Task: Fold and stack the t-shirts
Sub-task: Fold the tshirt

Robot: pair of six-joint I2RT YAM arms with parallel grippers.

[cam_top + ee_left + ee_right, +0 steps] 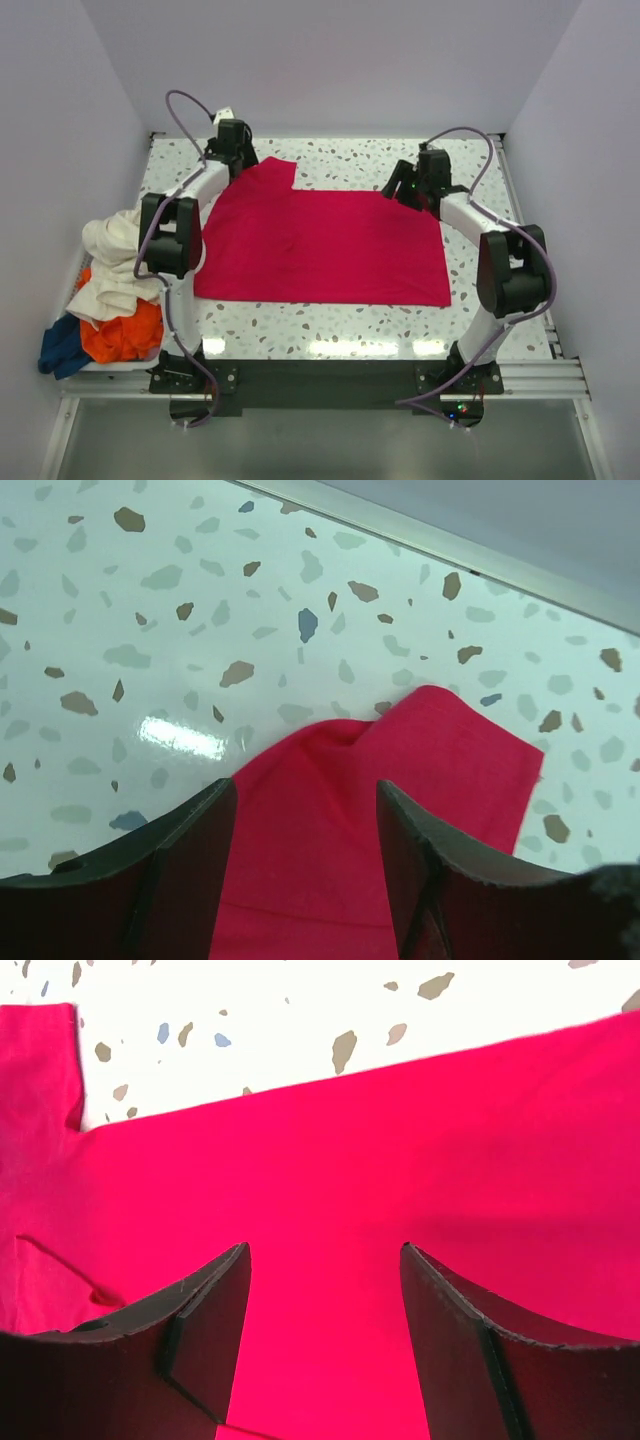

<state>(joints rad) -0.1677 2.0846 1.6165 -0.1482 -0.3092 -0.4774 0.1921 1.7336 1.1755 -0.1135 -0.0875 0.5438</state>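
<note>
Left fingers [190,870] and right fingers [200,1340] hang open, empty, over the limp crimson red cloth t-shirt [320,245], best pinched by the counter's [330,322] far edge.

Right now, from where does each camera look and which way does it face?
Top external: above and behind the bases, looking down at the table; both arms show.
Left wrist: on the left arm, facing the red t-shirt edge; open left gripper shows.
Right wrist: on the right arm, facing the shirt's middle; open right gripper shows.
Shared: all see the red t-shirt.
</note>
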